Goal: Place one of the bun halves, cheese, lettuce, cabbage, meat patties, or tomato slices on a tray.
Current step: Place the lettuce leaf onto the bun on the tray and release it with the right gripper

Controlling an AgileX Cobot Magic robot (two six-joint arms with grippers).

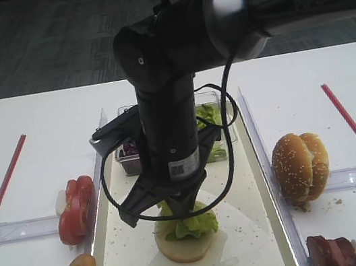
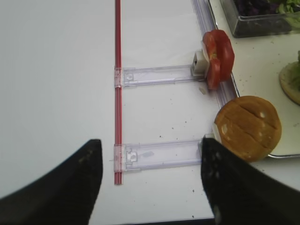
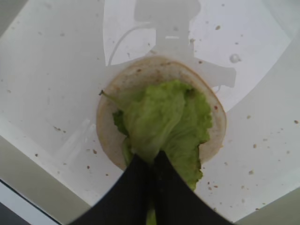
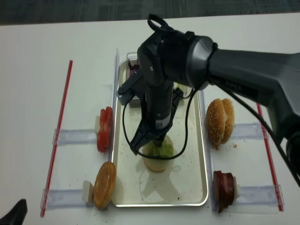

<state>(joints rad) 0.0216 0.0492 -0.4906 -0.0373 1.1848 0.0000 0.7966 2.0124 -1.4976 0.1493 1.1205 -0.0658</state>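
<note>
Spread across the middle of the white table (image 4: pixel 37 42): a long cream-white rectangular tray with a raised metallic rim (image 4: pixel 197 183), speckled with crumbs. Reaching over it from the right, a thick black robot arm (image 4: pixel 161 79), pointing straight down. At its tip, the right gripper (image 3: pixel 153 161), clenched on the far part of a ruffled light-green lettuce leaf (image 3: pixel 161 119); leaf draped on the pale cut face of a round bun half (image 3: pixel 112 126) lying flat on the tray. At the tray's far end, a small clear plastic tub (image 1: pixel 130 160) with dark purple cabbage shreds (image 1: pixel 128 147) and more green leaves. Right of the tray, upright sesame-seeded golden-brown bun halves (image 1: pixel 300 166) and dark reddish-brown meat patties (image 1: pixel 331 252). Left of it, bright red tomato slices (image 1: pixel 76 209) and another golden bun (image 2: pixel 248 127). Low in the left wrist view, the left gripper (image 2: pixel 150 173), released, black fingers (image 2: pixel 234 187) wide apart over bare table, beside a thin red strip (image 2: pixel 117 89).
</note>
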